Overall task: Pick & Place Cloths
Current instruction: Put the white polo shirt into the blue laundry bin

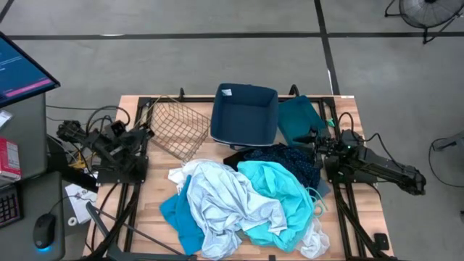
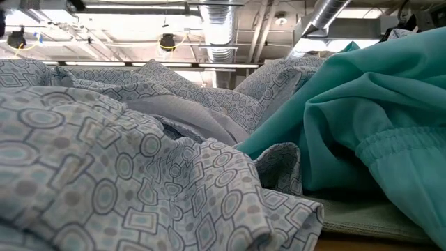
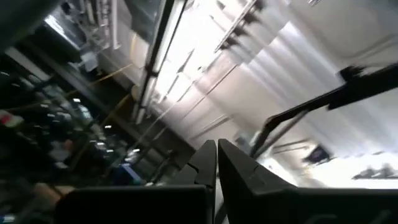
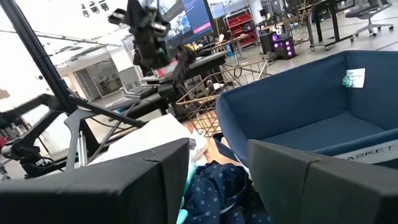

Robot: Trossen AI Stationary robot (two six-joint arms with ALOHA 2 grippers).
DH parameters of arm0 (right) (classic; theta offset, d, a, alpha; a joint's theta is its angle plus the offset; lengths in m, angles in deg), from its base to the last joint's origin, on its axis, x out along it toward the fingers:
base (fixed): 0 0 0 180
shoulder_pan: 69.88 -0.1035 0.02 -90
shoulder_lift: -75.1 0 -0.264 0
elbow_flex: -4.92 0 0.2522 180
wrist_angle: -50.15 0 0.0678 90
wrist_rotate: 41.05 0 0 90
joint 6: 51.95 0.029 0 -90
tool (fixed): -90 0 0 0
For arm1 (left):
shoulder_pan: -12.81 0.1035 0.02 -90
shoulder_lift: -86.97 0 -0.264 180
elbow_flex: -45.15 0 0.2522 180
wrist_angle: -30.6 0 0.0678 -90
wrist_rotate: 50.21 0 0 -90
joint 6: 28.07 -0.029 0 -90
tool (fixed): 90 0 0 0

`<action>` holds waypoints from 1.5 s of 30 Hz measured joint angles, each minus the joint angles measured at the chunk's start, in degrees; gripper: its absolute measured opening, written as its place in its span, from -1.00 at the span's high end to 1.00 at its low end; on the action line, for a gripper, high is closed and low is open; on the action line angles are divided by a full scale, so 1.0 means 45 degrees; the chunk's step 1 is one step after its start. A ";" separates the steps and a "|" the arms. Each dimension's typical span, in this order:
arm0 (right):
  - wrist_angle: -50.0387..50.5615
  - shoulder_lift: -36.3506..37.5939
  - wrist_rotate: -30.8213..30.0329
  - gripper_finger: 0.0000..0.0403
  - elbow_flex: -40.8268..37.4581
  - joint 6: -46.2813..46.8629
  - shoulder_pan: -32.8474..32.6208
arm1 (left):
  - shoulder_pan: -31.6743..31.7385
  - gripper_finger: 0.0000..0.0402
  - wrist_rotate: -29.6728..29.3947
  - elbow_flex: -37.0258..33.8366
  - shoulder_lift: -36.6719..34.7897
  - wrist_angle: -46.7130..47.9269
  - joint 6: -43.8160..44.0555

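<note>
Low view: pale patterned cloth (image 2: 104, 160) & turquoise cloth (image 2: 362, 118) fill the lower part of the frame, hiding most of table, bin. High view: navy dotted cloth (image 1: 290, 161) partly buried under turquoise. Left wrist view blurred, tilted at ceiling; no cloth visible. Right wrist view: bin (image 4: 311, 118) cut off at edge.

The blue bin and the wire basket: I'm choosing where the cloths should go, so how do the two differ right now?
The blue bin has solid dark blue walls; the wire basket is open brown mesh you can see through. The bin sits upright, opening upward, and so does the basket, only turned at an angle. The bin carries a small pale label; no label shows on the basket. Both stand side by side at the table's far edge, and both hold no cloth.
</note>
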 joint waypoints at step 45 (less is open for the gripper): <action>-0.0108 -0.0003 -0.0291 0.21 -0.0008 0.6850 -0.0136 | 0.1514 -0.11 0.3566 1.0831 1.3449 1.5374 -0.0599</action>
